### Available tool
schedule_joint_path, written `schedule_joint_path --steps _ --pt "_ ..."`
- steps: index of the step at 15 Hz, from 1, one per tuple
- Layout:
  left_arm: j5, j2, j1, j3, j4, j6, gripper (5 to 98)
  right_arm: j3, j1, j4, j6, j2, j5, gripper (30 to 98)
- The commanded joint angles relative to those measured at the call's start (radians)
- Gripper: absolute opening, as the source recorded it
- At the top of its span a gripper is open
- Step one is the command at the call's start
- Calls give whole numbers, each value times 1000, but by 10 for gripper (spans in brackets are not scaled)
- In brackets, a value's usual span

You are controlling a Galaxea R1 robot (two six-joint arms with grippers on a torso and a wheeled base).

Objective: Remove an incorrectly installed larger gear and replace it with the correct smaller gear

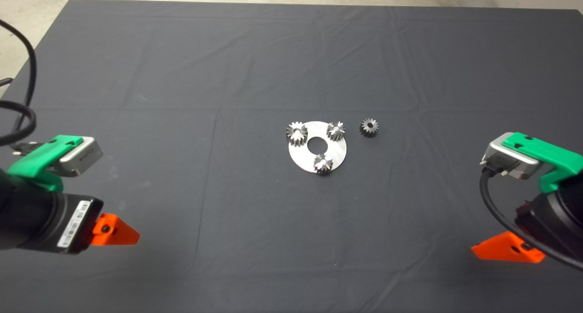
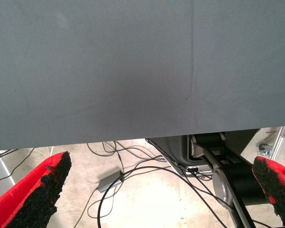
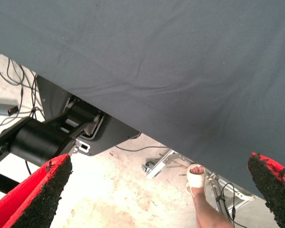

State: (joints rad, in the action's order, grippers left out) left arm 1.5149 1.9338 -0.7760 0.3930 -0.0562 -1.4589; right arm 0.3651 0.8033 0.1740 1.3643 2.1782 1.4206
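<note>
Evidently nothing is gripped: both the left gripper (image 1: 116,231) and right gripper (image 1: 505,249) are parked spread apart, well away from the larger gear (image 1: 296,133) and smaller gear (image 1: 369,127).

dark grey mat (image 1: 182,99), silvery round plate (image 1: 337,156), dark-grey smaller gear (image 1: 369,127), red fingers (image 2: 35,197)

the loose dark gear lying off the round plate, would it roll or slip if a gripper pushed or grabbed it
The smaller gear lies flat on the dark mat, clear of the round plate, so a push would probably slide it rather than roll it. It looks like solid steel, likely stiff and heavy for its size. Its teeth may give the pads purchase, though smooth metal could slip.
</note>
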Motion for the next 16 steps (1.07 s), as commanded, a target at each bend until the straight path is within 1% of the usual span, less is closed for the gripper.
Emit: schedule_joint_path --steps 1,2,3,4,5,6,7,8,9,11,13,14,15,16 --pt "1 -3 -16 -8 -14 -4 981 -6 17 24 6 16 -2 976" --pt "1 -8 -14 -8 -13 -4 981 -3 13 23 6 15 -2 977" --pt "1 -9 -13 -10 -14 -4 981 1 -4 18 4 19 -3 976" --pt "1 -12 -14 -10 -14 -4 981 20 -22 -10 -2 20 -3 977" --pt "1 -14 -13 -10 -13 -4 981 47 -44 -67 -8 22 -3 977" --pt "1 -14 -13 -11 -13 -4 981 81 -95 -159 -13 33 -2 976" --pt "1 -14 -14 -11 -14 -4 981 109 -133 -223 -16 48 -2 976" --pt "1 -14 -13 -12 -13 -4 981 135 -164 -281 -37 94 -2 977" --pt "1 -14 -13 -13 -13 -3 981 154 -176 -315 -64 140 -2 977" --pt "1 -12 -13 -14 -13 -1 981 268 -192 -384 -112 243 -2 976" --pt "1 -11 -13 -14 -13 -1 981 396 -208 -421 -166 326 -5 977" --pt "1 -12 -13 -14 -13 0 981 446 -211 -435 -190 360 -9 976" --pt "1 -11 -13 -15 -13 0 981 484 -213 -456 -221 392 -28 977" --pt "1 -11 -13 -19 -13 0 981 521 -220 -473 -254 421 -60 977"
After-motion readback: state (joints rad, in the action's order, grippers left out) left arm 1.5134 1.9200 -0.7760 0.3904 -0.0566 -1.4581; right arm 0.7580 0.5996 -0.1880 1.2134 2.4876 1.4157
